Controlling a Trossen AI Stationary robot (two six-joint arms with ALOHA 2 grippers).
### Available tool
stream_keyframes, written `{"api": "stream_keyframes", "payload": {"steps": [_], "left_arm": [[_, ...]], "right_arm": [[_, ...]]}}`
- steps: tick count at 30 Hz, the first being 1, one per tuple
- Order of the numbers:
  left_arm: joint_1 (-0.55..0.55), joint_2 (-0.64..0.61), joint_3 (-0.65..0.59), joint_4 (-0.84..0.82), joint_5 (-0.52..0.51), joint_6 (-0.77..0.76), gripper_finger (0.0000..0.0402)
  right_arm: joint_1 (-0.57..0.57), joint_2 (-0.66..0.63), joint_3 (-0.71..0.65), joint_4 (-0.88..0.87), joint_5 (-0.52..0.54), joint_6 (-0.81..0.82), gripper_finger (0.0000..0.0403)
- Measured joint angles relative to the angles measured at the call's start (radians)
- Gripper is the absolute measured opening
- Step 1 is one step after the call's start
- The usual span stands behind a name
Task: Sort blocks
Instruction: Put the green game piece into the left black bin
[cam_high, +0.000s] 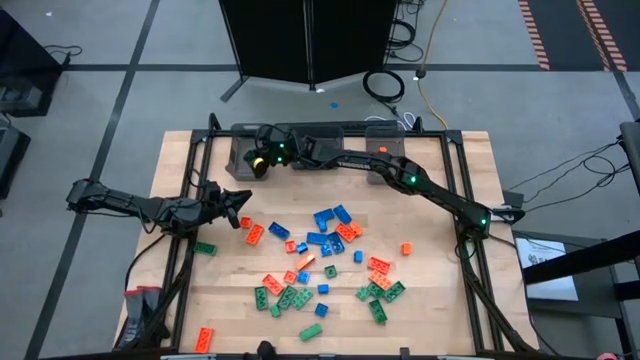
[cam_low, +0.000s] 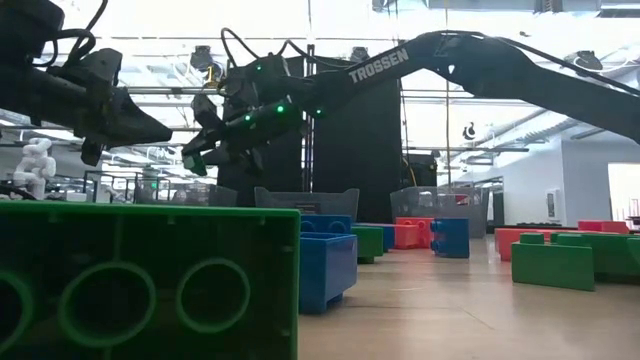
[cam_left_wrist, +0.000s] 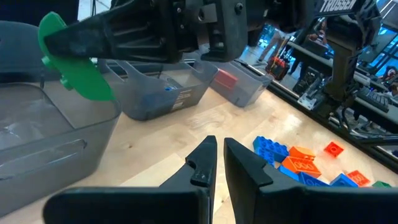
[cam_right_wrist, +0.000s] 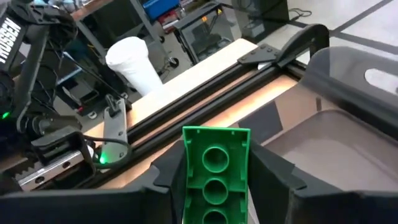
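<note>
The wooden table (cam_high: 430, 310) is carrying three grey bins (cam_left_wrist: 158, 93) in a row along its far edge, with the leftmost bin (cam_right_wrist: 348, 124) lying under the right arm, which is reaching across from the right side. The right gripper (cam_right_wrist: 214, 180) is hovering above that bin with its fingers clamped on a green block (cam_right_wrist: 215, 171), while the left gripper (cam_left_wrist: 217, 163) is waiting nearly closed and empty just left of the loose blocks (cam_high: 325, 270) scattered mid-table.

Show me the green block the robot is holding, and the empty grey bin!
green block (cam_right_wrist: 216, 168): right wrist view, its hollow underside, between the right fingers.
grey bin (cam_right_wrist: 348, 137): right wrist view, its bare floor.
</note>
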Motion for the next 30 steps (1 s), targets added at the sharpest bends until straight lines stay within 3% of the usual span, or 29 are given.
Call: {"api": "stream_keyframes", "payload": {"steps": [7,15,17,20,23,26,30], "left_arm": [[0.000,0.000,0.000,0.000,0.000,0.000,0.0033],[0.000,0.000,0.000,0.000,0.000,0.001,0.0033],[0.000,0.000,0.000,0.000,0.000,0.004,0.0033],[0.000,0.000,0.000,0.000,0.000,0.004,0.0033],[0.000,0.000,0.000,0.000,0.000,0.009,0.0033],[0.000,0.000,0.000,0.000,0.001,0.009,0.0033],[0.000,0.000,0.000,0.000,0.004,0.010,0.0033]], "right_arm": [[-0.010,0.000,0.000,-0.013,0.028,0.053,0.0242],[-0.013,-0.036,0.012,-0.006,-0.036,0.010,0.0238],[-0.019,-0.083,0.012,-0.062,-0.099,-0.013,0.0230],[-0.025,-0.210,0.012,-0.285,-0.198,-0.126,0.0218],[-0.002,-0.348,0.018,-0.619,-0.233,-0.273,0.0208],[0.070,-0.448,0.019,-1.003,-0.237,-0.361,0.0201],[0.226,-0.519,0.015,-1.473,-0.164,-0.329,0.0196]]}}
